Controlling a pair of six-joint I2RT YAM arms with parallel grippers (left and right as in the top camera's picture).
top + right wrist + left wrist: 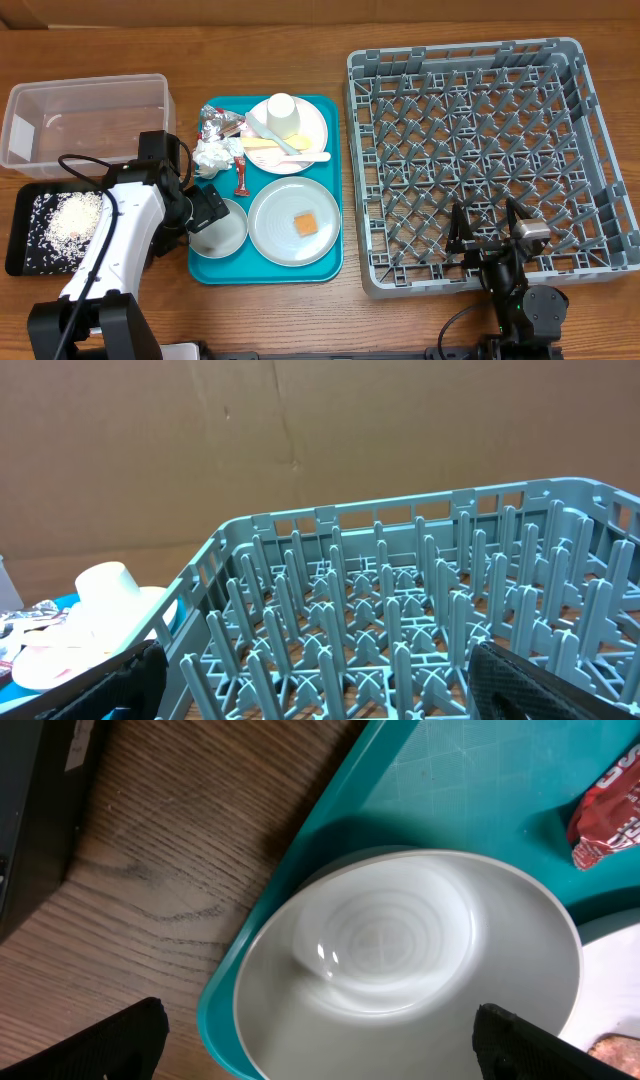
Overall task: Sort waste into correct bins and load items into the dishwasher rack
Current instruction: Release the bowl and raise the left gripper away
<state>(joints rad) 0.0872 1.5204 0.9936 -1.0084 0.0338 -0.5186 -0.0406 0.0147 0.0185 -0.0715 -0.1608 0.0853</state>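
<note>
While the left arm reaches from the near-left edge of the table toward the teal tray [330, 262], I see the left gripper [322, 1045] poised over the small white bowl [380, 935] in the tray's near-left corner. Its fingers are spread wide, one over bare wood and one over the bowl's inside, gripping nothing. The red sachet [606, 815] lies just beyond the bowl. The right arm sits low at the near right. The right gripper [320, 690] is at the near wall of the dishwasher rack [330, 520], its fingers wide apart and empty. Rice grains [65, 222] lie in the black tray [20, 252] at the left.
</note>
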